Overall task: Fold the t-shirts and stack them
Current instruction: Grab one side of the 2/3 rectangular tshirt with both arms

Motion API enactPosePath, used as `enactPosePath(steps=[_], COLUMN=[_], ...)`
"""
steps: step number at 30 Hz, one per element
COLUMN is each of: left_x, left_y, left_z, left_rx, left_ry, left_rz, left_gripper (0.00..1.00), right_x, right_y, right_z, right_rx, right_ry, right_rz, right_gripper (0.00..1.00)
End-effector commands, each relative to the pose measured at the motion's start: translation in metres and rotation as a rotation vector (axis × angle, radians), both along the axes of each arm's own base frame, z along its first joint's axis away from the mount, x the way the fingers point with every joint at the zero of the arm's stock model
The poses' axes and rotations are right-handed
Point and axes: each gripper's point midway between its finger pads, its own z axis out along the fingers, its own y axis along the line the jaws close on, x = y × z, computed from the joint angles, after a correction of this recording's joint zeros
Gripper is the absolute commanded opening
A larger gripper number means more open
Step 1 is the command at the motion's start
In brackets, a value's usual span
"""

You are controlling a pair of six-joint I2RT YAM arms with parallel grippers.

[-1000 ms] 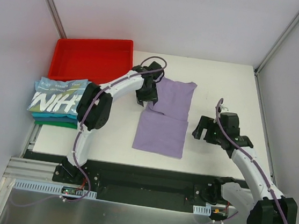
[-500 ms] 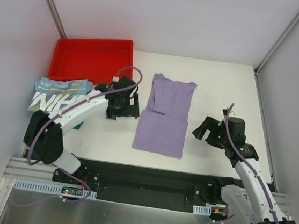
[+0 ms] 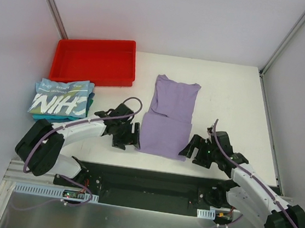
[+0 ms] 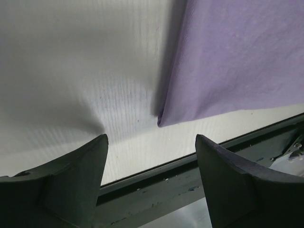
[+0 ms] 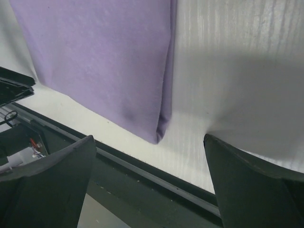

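A lavender-purple t-shirt (image 3: pixel 167 118) lies folded lengthwise on the white table (image 3: pixel 226 95), its near end at the table's front edge. My left gripper (image 3: pixel 129 139) is open and empty beside the shirt's near left corner (image 4: pixel 164 118). My right gripper (image 3: pixel 191 150) is open and empty beside the shirt's near right corner (image 5: pixel 159 135). Neither touches the cloth. A stack of folded shirts lies at the left: light blue with white lettering (image 3: pixel 60 99) on top, teal and green edges beneath.
A red plastic tray (image 3: pixel 94 60) stands at the back left. The table's front edge with a dark rail (image 4: pixel 190 180) runs just below both grippers; the rail also shows in the right wrist view (image 5: pixel 142 180). White walls enclose the table.
Both arms moved toward the table's near edge. The left gripper went from the shirt's upper left down to its near left corner. The right gripper moved left and down to the near right corner.
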Motion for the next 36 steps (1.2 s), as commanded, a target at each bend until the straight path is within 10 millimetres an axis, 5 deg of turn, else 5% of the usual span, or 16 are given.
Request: enactPosePath(steps=[1, 4, 15, 21, 30, 36], left_x=[0.006, 0.003, 0.001, -0.001, 0.002, 0.000], left_y=[-0.020, -0.021, -0.018, -0.015, -0.017, -0.003], left_z=[-0.005, -0.011, -0.039, -0.046, -0.039, -0.005], left_rx=[-0.049, -0.043, 0.041, 0.058, 0.048, 0.058], left_ry=[0.018, 0.058, 0.137, 0.159, 0.146, 0.059], left_rz=[-0.005, -0.006, 0.031, 0.045, 0.058, 0.059], left_gripper=[0.69, 0.51, 0.25, 0.01, 0.00, 0.00], right_x=[0.006, 0.000, -0.012, -0.014, -0.014, -0.036], right_y=[0.008, 0.003, -0.002, -0.001, 0.007, 0.027], right_z=[-0.003, -0.009, -0.028, -0.037, -0.039, 0.003], right_rx=[0.037, 0.002, -0.026, -0.037, -0.024, 0.113], right_ry=[0.014, 0.064, 0.146, 0.180, 0.191, 0.220], right_rz=[-0.056, -0.067, -0.093, -0.097, -0.040, 0.135], right_gripper=[1.00, 0.93, 0.62, 0.47, 0.00, 0.00])
